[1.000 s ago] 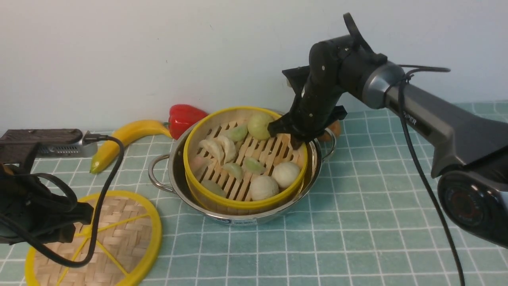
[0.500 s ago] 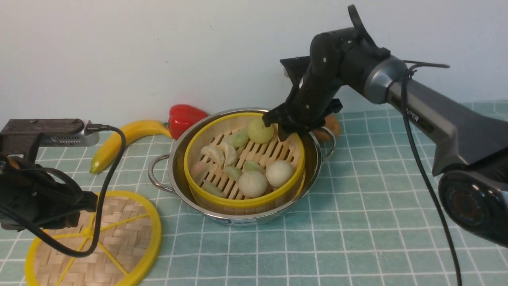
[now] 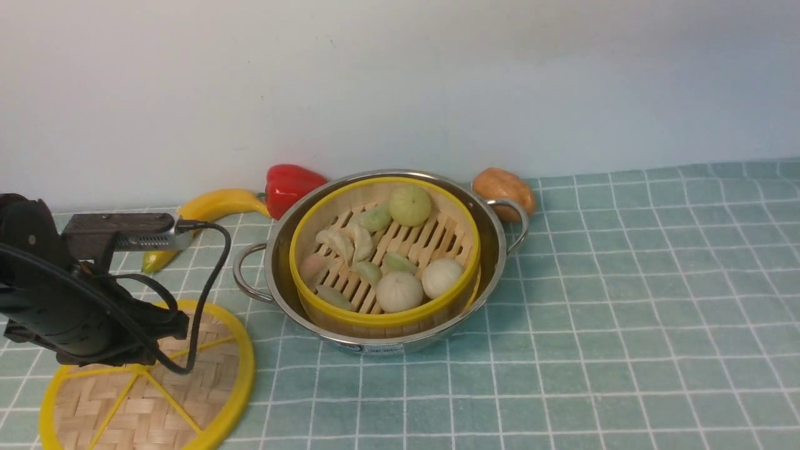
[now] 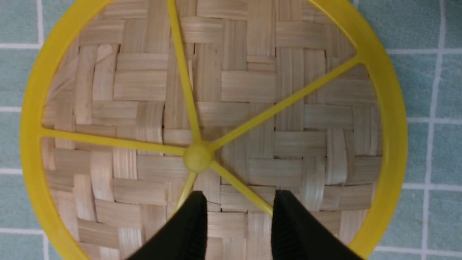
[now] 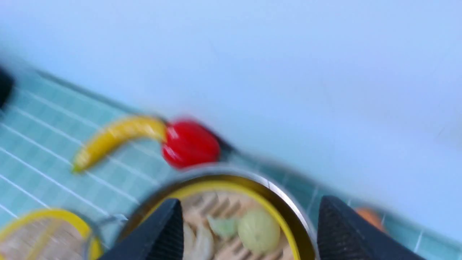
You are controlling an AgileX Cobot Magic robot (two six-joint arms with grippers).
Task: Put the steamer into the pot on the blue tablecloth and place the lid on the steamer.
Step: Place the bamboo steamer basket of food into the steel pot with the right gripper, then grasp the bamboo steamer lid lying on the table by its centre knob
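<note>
Sitting inside the pot (image 3: pixel 495 250), the steamer (image 3: pixel 381 320) rests level in the front view, its dumplings and buns (image 3: pixel 400 290) lying on the slatted floor. The pot stands on the blue tablecloth (image 3: pixel 625 281) that covers the bench. A small label (image 3: pixel 375 350) on the pot's front wall is too small to read. The lid (image 3: pixel 209 381) lies flat on the cloth at the robot's left, well apart from the pot, with the left arm (image 3: pixel 56 312) and its black cable (image 3: pixel 206 294) over it. A banana (image 3: pixel 212 203), a red pepper (image 3: pixel 290 184) and an orange-brown lump (image 3: pixel 500 186) lie by the wall behind the pot.

From the left wrist, the lid fills the picture. The left pincer (image 4: pixel 239 206) is parted, its black fingers (image 4: pixel 191 231) over two yellow spokes just beside the central hub (image 4: pixel 197 157); whether they touch the weave I cannot tell.

From the right wrist, everything is blurred. The right pincer (image 5: pixel 249 206) is spread wide and holds nothing, with the steamer in the pot seen between its fingers. No writing shows.
</note>
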